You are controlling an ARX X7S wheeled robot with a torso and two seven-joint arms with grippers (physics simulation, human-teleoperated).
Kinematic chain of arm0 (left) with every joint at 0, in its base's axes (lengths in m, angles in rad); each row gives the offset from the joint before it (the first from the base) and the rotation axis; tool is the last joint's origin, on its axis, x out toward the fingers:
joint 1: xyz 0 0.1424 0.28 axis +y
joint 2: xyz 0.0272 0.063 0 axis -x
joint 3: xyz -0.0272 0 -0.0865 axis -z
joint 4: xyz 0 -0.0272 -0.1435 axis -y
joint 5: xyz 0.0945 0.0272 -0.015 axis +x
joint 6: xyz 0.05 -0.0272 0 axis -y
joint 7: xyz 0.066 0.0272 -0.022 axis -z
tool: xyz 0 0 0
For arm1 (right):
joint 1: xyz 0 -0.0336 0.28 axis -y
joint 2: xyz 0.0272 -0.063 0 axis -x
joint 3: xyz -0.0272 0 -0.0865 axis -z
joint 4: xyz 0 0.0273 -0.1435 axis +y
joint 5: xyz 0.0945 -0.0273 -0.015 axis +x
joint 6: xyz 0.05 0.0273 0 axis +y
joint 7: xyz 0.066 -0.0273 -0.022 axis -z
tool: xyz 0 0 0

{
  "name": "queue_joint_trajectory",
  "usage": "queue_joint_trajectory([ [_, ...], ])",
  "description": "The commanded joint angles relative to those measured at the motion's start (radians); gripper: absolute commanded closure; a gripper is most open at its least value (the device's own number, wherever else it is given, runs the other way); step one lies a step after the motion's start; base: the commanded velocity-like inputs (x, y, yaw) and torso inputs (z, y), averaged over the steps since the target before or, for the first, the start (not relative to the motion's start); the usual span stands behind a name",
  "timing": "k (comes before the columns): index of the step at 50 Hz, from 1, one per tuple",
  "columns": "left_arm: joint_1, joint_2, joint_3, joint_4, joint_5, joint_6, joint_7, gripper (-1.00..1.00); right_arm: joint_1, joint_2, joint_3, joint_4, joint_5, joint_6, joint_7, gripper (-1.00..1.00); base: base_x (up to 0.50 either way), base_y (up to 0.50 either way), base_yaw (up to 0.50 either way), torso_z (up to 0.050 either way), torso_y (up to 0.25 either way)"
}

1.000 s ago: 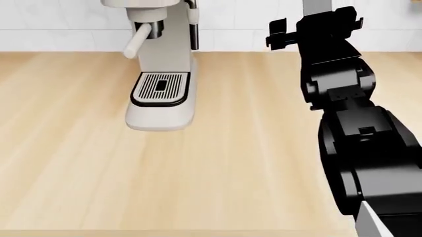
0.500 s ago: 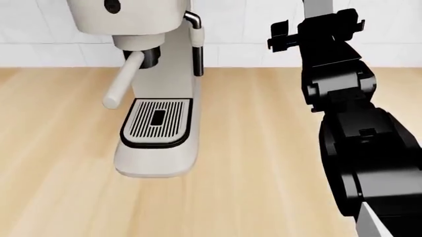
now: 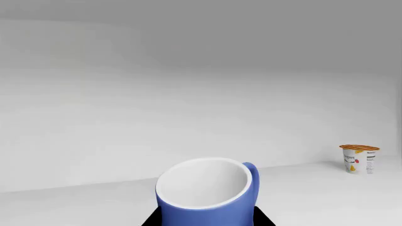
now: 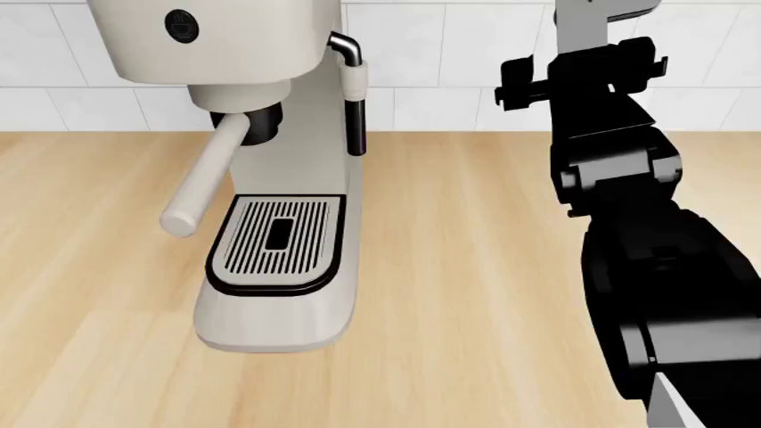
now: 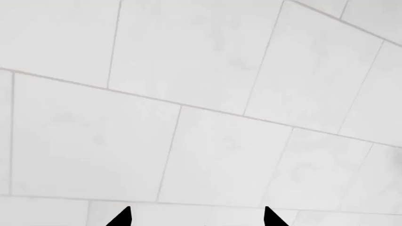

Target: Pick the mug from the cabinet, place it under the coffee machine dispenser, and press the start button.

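1. We see the mug (image 3: 207,195) right against the left tool in the left wrist view, rim tilted toward the camera, black fingers (image 3: 154,220) just showing beneath it — whether they are clamped on it we cannot tell.
2. The right tool (image 5: 196,217) faces white wall tiles (image 5: 207,155), its two tips apart with nothing between.
3. The coffee machine dispenser (image 4: 244,125) stands over its bare drip tray (image 4: 274,245), so no mug is placed there.
4. Risk, in our judgement: a loose hold could drop the mug, or its handle could knock the long rod handle (image 4: 202,183) on approach.
5. The counter (image 4: 476,294) is pale wood — a yogurt cup (image 3: 359,159) sits far off on a white surface.
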Motion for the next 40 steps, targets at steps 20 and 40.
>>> queue_joint_trajectory([
  [20,0.000,-0.006,0.011,0.329,-0.002,-0.199,-0.061,1.00,0.054,0.025,-0.031,-0.001,0.001,0.013,0.001,-1.00,-0.34,0.00,0.00,0.000,0.000],
  [40,0.000,-0.003,0.010,0.430,-0.002,-0.295,-0.054,1.00,0.052,0.033,-0.040,-0.002,0.000,-0.001,0.001,-1.00,-0.50,0.00,0.00,0.000,0.000],
])
